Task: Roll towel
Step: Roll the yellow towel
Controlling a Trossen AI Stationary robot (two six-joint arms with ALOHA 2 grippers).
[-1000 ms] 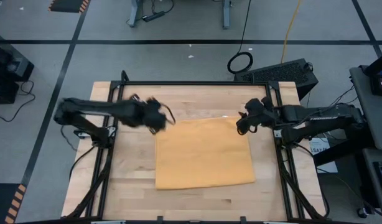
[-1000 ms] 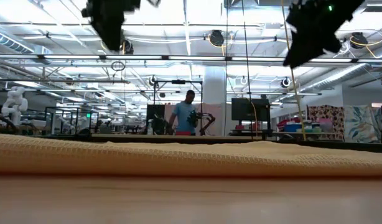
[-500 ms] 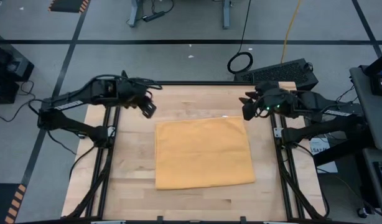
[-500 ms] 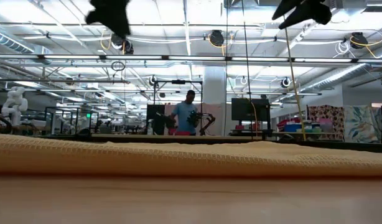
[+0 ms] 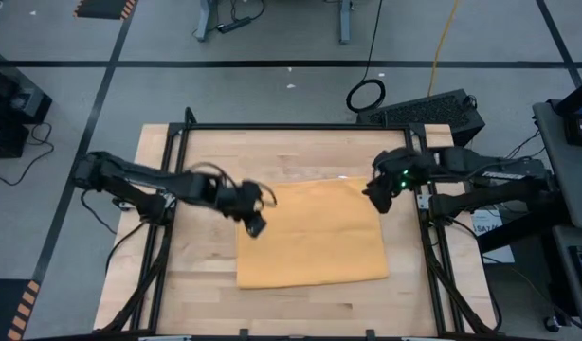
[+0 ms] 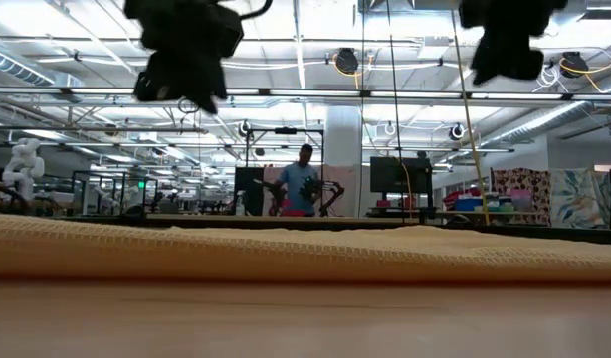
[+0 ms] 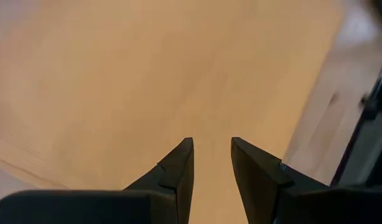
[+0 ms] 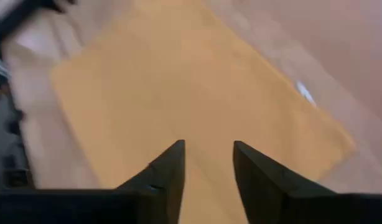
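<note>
Nearest, the towel [image 5: 311,233] is lying flat and unrolled on the wooden table [image 5: 206,294], toward its front half. Above the towel's left edge, the left gripper [image 5: 256,225] is hovering with its fingers [image 7: 178,167] parted by a narrow gap, gripping nothing. Farther back, the right gripper [image 5: 376,196] is hanging over the towel's far right corner, fingers [image 8: 171,167] likewise apart and empty. Beyond the table, a person [image 6: 303,181] is standing in the room.

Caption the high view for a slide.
Both grippers, left and right, open above the flat towel's side edges.
</note>
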